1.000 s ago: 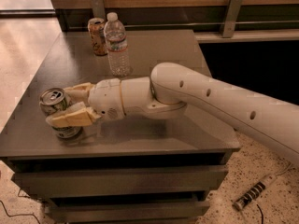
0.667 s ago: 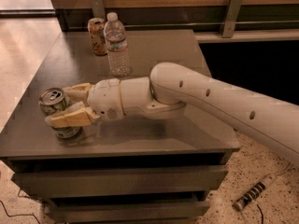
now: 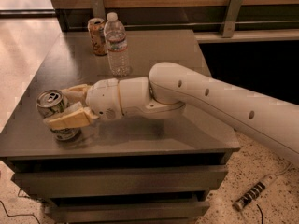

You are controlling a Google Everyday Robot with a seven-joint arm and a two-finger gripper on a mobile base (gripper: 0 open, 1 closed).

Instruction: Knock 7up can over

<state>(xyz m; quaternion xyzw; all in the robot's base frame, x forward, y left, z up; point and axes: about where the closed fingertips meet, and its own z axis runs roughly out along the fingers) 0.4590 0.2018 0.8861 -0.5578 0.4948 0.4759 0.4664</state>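
Observation:
The 7up can, silver with a pull-tab top, stands upright near the front left corner of the dark table. My gripper reaches in from the right on a white arm. Its two tan fingers sit one on either side of the can, the near one across the can's front and the far one behind it. The fingers are closed on the can between them, gripping it.
An orange-brown can and a clear plastic water bottle stand at the back of the table. The table's front and left edges lie close to the 7up can. A power strip lies on the floor at right.

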